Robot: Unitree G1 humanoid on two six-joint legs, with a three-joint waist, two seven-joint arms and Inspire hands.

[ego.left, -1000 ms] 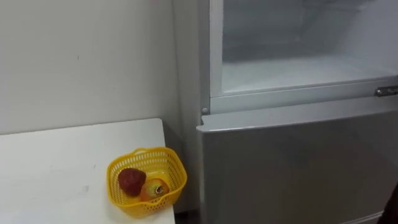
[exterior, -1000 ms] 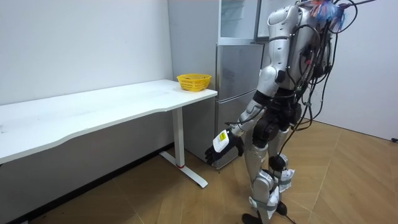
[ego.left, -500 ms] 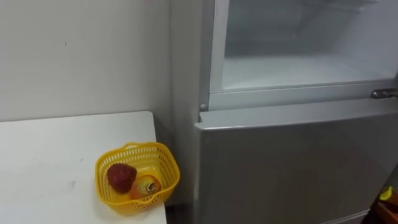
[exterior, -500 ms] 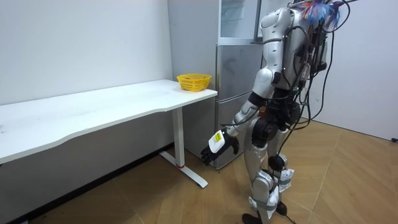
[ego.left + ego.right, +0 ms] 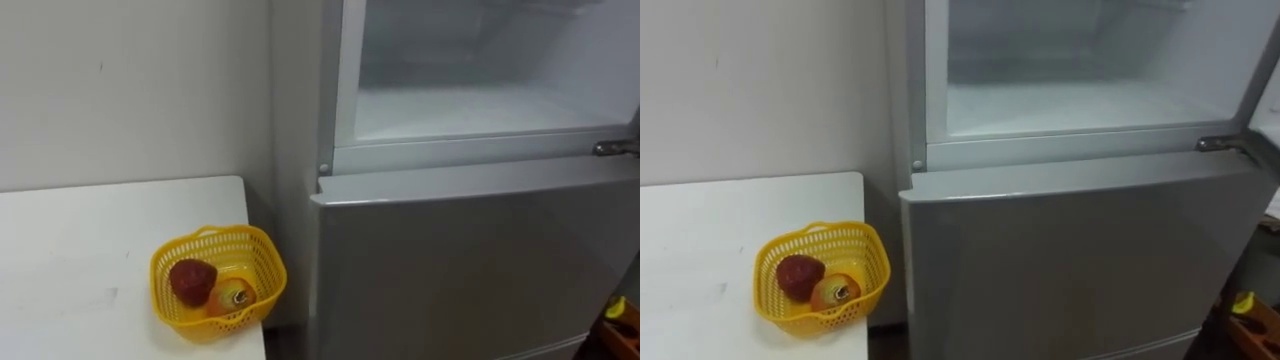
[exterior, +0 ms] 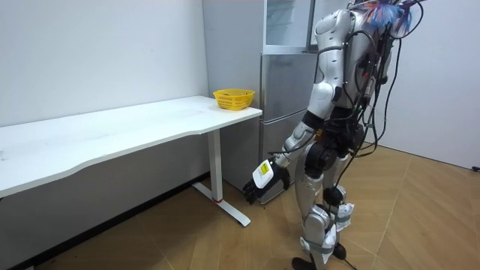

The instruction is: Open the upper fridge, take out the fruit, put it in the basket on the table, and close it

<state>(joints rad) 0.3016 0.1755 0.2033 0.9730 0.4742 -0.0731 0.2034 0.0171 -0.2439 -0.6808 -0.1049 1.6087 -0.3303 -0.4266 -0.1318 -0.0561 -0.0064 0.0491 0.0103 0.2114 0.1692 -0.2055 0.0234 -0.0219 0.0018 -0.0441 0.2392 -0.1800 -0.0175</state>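
Robot stands facing the fridge, just beside the white table (image 5: 80,240). Upper fridge compartment (image 5: 470,100) is open, its white shelf in plain view; lower door (image 5: 460,270) is closed. A yellow basket (image 5: 222,231) sits at the table corner nearest the fridge, holding a red fruit (image 5: 191,280) and an orange-yellow fruit (image 5: 232,297), touching. Left hand (image 6: 264,180) hangs low beside the legs; its grip is fully open.

Long white table (image 5: 70,250) against the wall (image 5: 130,90), standing on wooden floor (image 6: 187,244) just beside the grey fridge (image 5: 460,270), yellow basket (image 5: 268,286) sitting directly on the table's corner nearest the fridge, red fruit (image 5: 192,281) and orange fruit (image 5: 232,297) touching inside the basket.
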